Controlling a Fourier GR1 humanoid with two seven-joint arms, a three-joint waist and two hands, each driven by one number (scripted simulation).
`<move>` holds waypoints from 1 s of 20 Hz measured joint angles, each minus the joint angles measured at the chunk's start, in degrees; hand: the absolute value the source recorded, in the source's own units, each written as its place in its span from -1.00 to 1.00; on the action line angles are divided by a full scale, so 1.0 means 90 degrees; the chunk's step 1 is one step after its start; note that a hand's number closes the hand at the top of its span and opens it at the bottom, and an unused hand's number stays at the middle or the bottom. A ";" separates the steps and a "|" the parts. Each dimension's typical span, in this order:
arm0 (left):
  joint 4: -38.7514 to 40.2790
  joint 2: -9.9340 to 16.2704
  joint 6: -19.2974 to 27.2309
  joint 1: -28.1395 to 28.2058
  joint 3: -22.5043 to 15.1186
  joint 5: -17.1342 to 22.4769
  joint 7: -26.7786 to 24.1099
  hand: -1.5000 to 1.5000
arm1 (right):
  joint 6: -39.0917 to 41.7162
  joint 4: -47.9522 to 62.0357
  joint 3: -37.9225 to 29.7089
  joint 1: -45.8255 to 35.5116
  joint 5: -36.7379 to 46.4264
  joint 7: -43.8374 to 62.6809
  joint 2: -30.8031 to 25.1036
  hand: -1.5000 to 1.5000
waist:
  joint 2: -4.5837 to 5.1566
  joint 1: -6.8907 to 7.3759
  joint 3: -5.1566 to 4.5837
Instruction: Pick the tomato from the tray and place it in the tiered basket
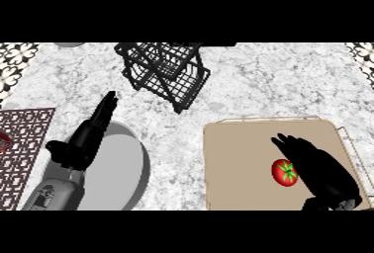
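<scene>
I see a red tomato (284, 172) with a green stem on a tan tray (241, 163), a black wire basket (164, 69), a grey plate (120, 173), and white-grey marbled counter (256, 84).

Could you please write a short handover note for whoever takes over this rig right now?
Right hand: open, over the tray, right beside the tomato, not curled round it.
Left hand: open, fingers straight, resting above the grey plate.
Tomato lies on the tray; the tiered basket stands at the counter's far side and seems to hold nothing.
Done: approach. Left: grasp, lift, carry, place in the basket.
</scene>
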 measured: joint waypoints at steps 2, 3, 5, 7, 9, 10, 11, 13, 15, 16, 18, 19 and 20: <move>-0.0043 -0.0022 -0.0012 0.0029 0.0019 -0.0056 0.0008 0.00 | -0.0020 0.0204 -0.0029 -0.0012 0.0102 -0.0178 0.0063 -1.00 | -0.0001 0.0001 -0.0001; -0.0076 -0.0024 -0.0042 0.0031 0.0049 -0.0054 0.0058 0.00 | 0.0013 0.0231 -0.0051 0.0003 0.0137 -0.0222 0.0086 -1.00 | 0.0001 -0.0002 -0.0004; -0.0104 -0.0071 -0.0018 0.0033 0.0057 -0.0104 0.0121 0.00 | -0.0127 0.0489 -0.0080 0.0067 0.0259 -0.0505 0.0103 -1.00 | 0.0001 -0.0002 -0.0006; -0.0104 -0.0078 -0.0100 0.0052 0.0106 -0.0113 0.0090 0.00 | -0.0189 0.0627 -0.0077 0.0114 0.0367 -0.0638 0.0207 -1.00 | -0.0003 -0.0006 -0.0017; -0.0014 -0.0107 -0.0121 0.0023 0.0121 -0.0174 0.0029 0.00 | -0.0213 0.0675 -0.0129 0.0142 0.0426 -0.0786 0.0214 -1.00 | -0.0021 -0.0008 -0.0019; -0.0047 -0.0112 -0.0141 0.0039 0.0137 -0.0182 0.0044 0.00 | -0.0190 0.0724 -0.0145 0.0103 0.0457 -0.0782 0.0300 -1.00 | -0.0022 -0.0005 -0.0023; -0.0132 -0.0149 -0.0069 0.0071 0.0107 -0.0247 0.0096 0.00 | -0.0184 0.0768 -0.0152 0.0104 0.0461 -0.0814 0.0361 1.00 | -0.0025 0.0001 -0.0028; -0.0181 -0.0164 -0.0060 0.0070 0.0119 -0.0270 0.0193 0.00 | -0.0308 0.0920 -0.0180 0.0079 0.0482 -0.1065 0.0480 1.00 | -0.0031 0.0003 -0.0056; -0.0166 -0.0163 -0.0104 0.0074 0.0157 -0.0280 0.0166 0.00 | -0.0518 0.1033 -0.0235 0.0046 0.0527 -0.1402 0.0562 1.00 | -0.0033 -0.0003 -0.0074; -0.0197 -0.0167 -0.0121 0.0107 0.0177 -0.0288 0.0126 0.00 | -0.0627 0.1054 -0.0230 0.0074 0.0595 -0.1530 0.0597 1.00 | -0.0037 -0.0008 -0.0086; -0.0126 -0.0188 -0.0155 0.0089 0.0202 -0.0307 0.0077 0.00 | -0.0693 0.1190 -0.0285 -0.0027 0.0643 -0.1763 0.0670 1.00 | -0.0042 -0.0010 -0.0084; -0.0116 -0.0192 -0.0183 0.0078 0.0216 -0.0293 0.0105 0.00 | -0.0621 0.1166 -0.0350 -0.0100 0.0601 -0.1835 0.0674 1.00 | -0.0044 -0.0011 -0.0077; -0.0161 -0.0197 -0.0191 0.0091 0.0227 -0.0290 0.0153 0.00 | -0.0697 0.1203 -0.0364 -0.0079 0.0615 -0.1927 0.0740 1.00 | -0.0038 -0.0009 -0.0069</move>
